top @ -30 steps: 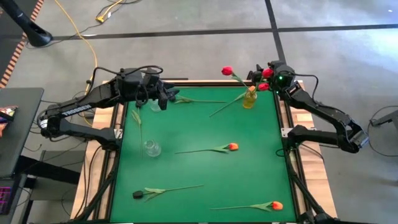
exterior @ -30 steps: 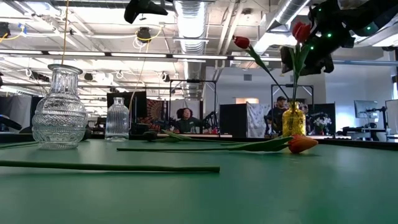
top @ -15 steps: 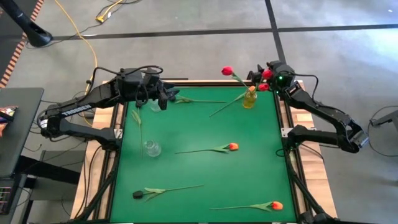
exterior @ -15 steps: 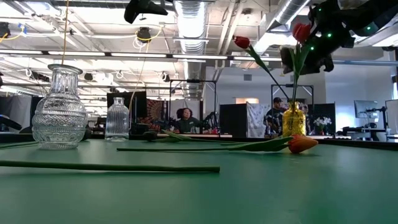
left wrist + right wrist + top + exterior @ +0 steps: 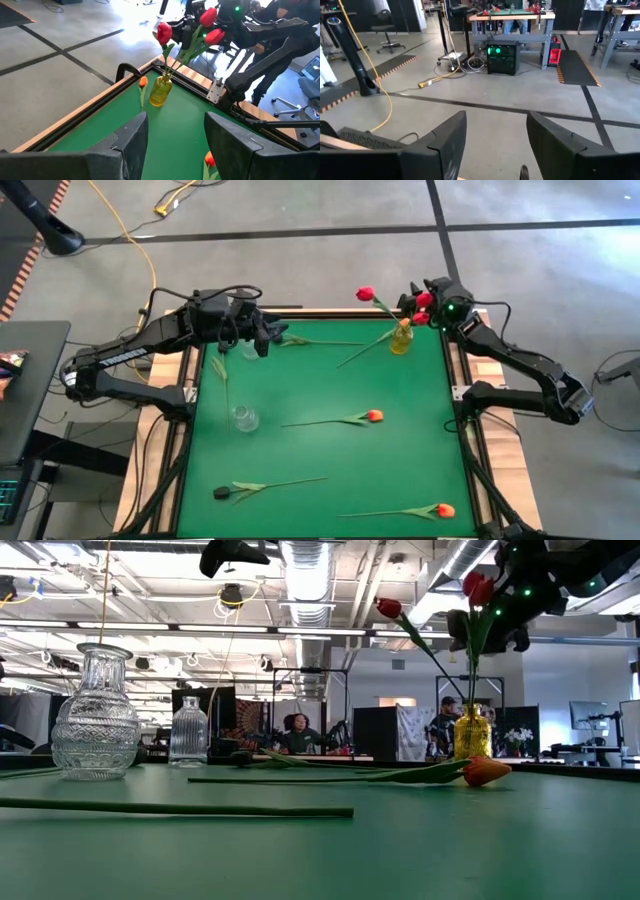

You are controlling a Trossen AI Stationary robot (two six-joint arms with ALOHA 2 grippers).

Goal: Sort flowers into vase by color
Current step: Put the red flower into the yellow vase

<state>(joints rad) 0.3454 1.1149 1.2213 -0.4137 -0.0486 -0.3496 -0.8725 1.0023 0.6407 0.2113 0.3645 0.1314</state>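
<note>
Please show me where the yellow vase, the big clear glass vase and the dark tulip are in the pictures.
yellow vase [image 5: 160,91]: left wrist view, on its glass body.
big clear vase [image 5: 96,726]: low view, on its round patterned belly.
dark tulip [image 5: 222,493]: high view, on its near-black head.

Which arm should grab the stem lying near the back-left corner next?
Left, probably. The left hand hovers open beside that green stem, with nothing in it. The right hand is at the far corner, over the yellow vase among the red tulips.
</note>
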